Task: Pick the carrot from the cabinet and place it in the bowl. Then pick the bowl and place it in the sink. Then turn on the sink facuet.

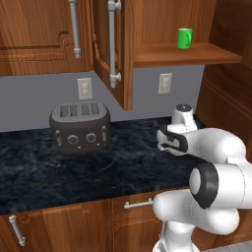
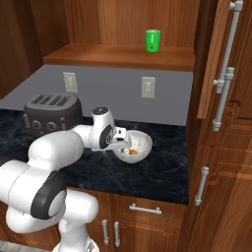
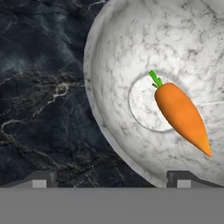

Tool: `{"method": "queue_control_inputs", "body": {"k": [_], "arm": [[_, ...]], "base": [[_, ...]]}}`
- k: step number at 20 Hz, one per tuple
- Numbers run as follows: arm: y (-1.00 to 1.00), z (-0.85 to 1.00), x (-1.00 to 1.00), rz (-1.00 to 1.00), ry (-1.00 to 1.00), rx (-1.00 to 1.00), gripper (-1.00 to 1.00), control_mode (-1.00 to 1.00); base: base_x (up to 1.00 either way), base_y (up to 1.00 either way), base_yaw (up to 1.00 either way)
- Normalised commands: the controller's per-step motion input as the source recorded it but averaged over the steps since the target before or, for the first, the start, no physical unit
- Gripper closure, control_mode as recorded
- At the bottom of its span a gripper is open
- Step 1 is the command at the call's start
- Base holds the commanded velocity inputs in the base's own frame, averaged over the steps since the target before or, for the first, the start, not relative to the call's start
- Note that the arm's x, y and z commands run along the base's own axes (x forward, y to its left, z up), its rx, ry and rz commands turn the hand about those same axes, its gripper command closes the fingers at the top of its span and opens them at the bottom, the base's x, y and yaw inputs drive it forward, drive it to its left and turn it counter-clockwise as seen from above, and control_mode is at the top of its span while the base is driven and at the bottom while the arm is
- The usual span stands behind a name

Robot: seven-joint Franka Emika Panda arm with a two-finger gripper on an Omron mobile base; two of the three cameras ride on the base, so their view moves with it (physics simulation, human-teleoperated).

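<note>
The jaws (image 3: 111,179) stand spread and empty, one tip over the dark table (image 3: 39,87), the other inside the bowl (image 3: 113,57), seemingly straddling its rim for a lift toward the sink. The carrot (image 3: 181,114), orange, tapered, green-topped, lies on the bowl's floor; the bowl looks white, grey-mottled.

Base views flank arm, share counter (image 1: 98,162), hand view close above bowl (image 3: 131,52)
</note>
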Motion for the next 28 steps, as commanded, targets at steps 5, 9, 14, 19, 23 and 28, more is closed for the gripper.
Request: {"method": "queue_control_inputs", "body": {"k": [5, 9, 14, 19, 23, 28], "arm": [[-0.06, -0.11, 0.05, 0.06, 0.0, 0.0, -1.0, -1.0], [-0.03, -0.12, 0.07, 0.06, 0.0, 0.0, -1.0, -1.0], [-0.01, -0.18, 0.0, 0.06, 0.0, 0.0, -1.0, -1.0], [0.0, -0.13, 0.0, 0.09, 0.0, -0.01, -1.0, -1.0], [-0.01, -0.17, 0.09, 0.08, 0.0, -0.02, -1.0, -1.0], [-0.04, -0.12, 0.0, 0.07, 0.0, -0.01, -1.0, -1.0]], "base": [[0.0, 0.0, 0.0], [0.0, 0.0, 0.0], [0.0, 0.0, 0.0], [0.0, 0.0, 0.0], [0.0, 0.0, 0.0], [0.0, 0.0, 0.0]]}}
